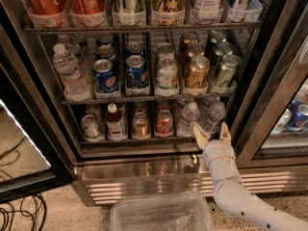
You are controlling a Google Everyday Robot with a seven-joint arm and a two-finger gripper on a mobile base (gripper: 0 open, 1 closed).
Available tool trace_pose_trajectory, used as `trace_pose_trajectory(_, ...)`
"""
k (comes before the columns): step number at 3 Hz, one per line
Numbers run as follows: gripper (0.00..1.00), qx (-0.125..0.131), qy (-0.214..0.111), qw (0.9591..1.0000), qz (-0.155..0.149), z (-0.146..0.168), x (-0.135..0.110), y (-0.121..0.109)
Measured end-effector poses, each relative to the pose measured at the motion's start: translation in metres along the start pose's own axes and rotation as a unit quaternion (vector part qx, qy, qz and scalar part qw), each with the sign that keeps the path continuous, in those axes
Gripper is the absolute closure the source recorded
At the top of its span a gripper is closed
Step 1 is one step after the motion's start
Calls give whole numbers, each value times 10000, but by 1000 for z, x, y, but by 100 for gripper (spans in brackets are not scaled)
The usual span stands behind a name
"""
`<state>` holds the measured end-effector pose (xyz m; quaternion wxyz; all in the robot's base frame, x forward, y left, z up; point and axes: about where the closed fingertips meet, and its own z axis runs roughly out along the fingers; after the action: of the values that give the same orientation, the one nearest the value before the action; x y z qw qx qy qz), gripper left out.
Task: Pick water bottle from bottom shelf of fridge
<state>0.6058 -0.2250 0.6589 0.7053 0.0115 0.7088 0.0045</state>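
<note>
The fridge (144,173) stands open, with a slatted steel base grille. On its bottom shelf (125,141), two small clear water bottles with white caps stand at the right, one (188,119) left of the other (213,116). My gripper (212,133) is open at the shelf's front edge. Its pale fingers (199,134) spread just below and in front of the right-hand bottle, not touching it. The white arm (231,189) reaches up from the lower right.
Cans and a dark-liquid bottle (115,123) fill the rest of the bottom shelf. A taller clear bottle (69,72) and cans stand on the rack above. A clear plastic bin (161,214) sits below the grille. The glass door (21,153) hangs open at left, with cables (19,215) on the floor.
</note>
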Motion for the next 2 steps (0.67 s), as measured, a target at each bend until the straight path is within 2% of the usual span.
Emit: trace_pose_trajectory(2, 34, 24, -86, 9999, -91, 15, 2, -3)
